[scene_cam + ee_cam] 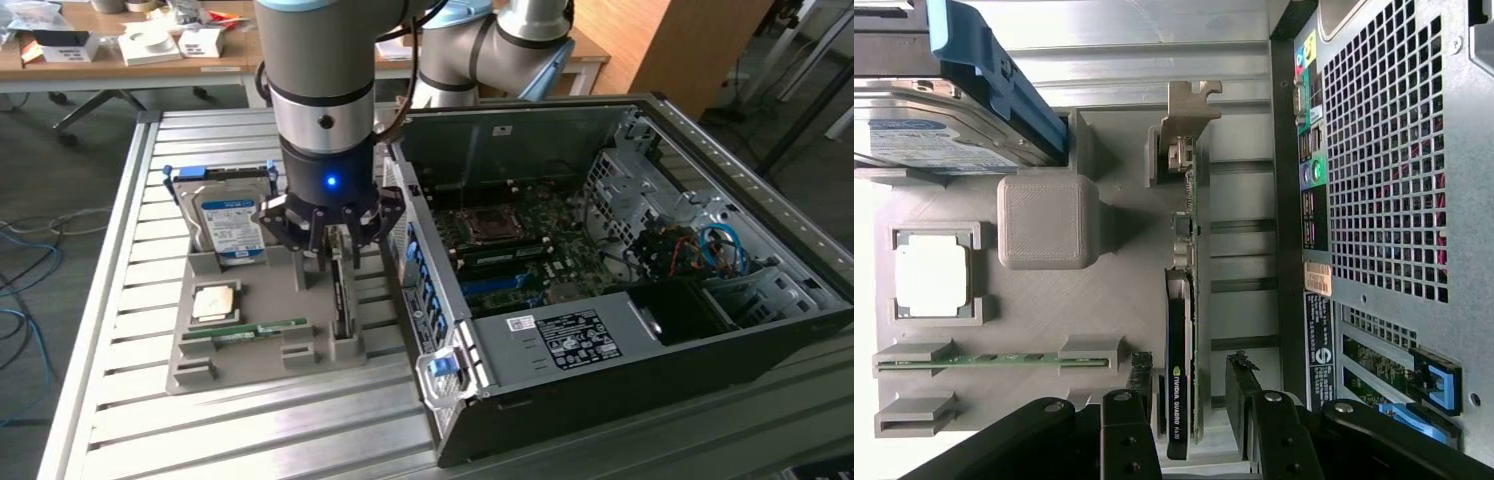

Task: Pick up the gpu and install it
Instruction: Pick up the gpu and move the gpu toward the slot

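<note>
In the exterior view, one end of the gpu (340, 310) is hidden behind the gripper (334, 265). In the wrist view, the hard drive (934, 140) and computer case (1384, 180) are cut off at the picture's edge, as are the gripper's fingers (1246, 390).

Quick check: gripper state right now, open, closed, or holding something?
Gripper: open, its fingers on either side of the gpu, which stands in the tray; not gripping it.

A robotics lab: slatted aluminium workbench (127, 300), opened PC tower (601, 400) — cluttered wooden desk (94, 70) far behind, loose floor cables (27, 262).
</note>
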